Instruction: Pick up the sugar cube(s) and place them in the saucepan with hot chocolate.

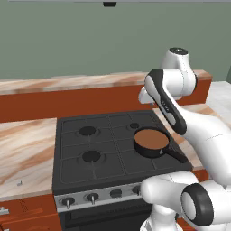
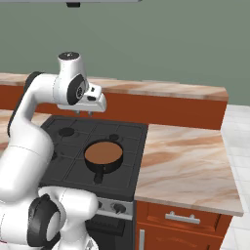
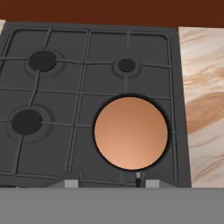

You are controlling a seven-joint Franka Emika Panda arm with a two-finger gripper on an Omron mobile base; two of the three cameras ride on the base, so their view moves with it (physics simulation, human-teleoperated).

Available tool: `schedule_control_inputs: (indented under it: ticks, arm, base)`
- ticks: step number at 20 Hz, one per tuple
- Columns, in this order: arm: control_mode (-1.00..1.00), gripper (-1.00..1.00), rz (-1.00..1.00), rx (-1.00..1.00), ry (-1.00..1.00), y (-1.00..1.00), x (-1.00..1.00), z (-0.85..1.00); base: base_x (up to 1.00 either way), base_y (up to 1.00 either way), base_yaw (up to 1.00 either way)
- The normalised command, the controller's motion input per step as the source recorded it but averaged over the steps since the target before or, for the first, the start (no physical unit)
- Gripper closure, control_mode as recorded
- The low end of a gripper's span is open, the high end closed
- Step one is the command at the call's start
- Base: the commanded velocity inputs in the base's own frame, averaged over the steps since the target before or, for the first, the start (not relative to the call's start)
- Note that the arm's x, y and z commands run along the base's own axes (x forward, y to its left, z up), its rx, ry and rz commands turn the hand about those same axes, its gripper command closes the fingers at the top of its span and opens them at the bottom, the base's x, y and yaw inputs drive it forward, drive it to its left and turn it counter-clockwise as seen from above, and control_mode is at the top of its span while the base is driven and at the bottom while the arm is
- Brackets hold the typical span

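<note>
Black cast grates cover the stove (image 1: pixel 94 149), which carries no brand, label or readable writing anywhere in view. One saucepan (image 1: pixel 152 142) stands on the front right grate, round and black with a flat brown surface of hot chocolate and a straight handle pointing toward the stove's front edge. Three burners show bare: two on the left and a smaller one at the back right. At least three knobs (image 1: pixel 91 197) line the silver front panel in the left base view. One white arm rises beside the stove, elbow folded, its wrist turned so the gripper (image 2: pixel 84 113) points down, hanging high above the front half of the stove, over the saucepan's front edge and well clear of it. Its two short fingers stand a little apart with nothing between them. One tiny whitish sugar cube (image 1: pixel 19 183) lies on the marbled wooden counter (image 1: pixel 22 149) left of the stove, near the counter's front edge, well apart from saucepan and gripper alike.
</note>
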Motion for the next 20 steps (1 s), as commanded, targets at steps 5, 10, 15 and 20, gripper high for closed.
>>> schedule_control_inputs:
  ticks: [5, 10, 15, 20]
  arm:
    - [-1.00, -1.00, -0.01, 0.00, 0.01, 0.29, -0.10, -0.10]
    - [-1.00, -1.00, 0.00, 0.00, 0.02, 0.78, -0.18, -0.07]
    - [-1.00, -1.00, 0.00, 0.00, 0.00, 0.94, -0.35, -0.01]
    - [-1.00, -1.00, 0.07, 0.00, 0.00, 1.00, -0.55, -0.04]
  base:
    - [0.00, 0.00, 0.00]
    - [0.00, 0.00, 0.00]
    - [0.00, 0.00, 0.00]
    - [0.00, 0.00, 0.00]
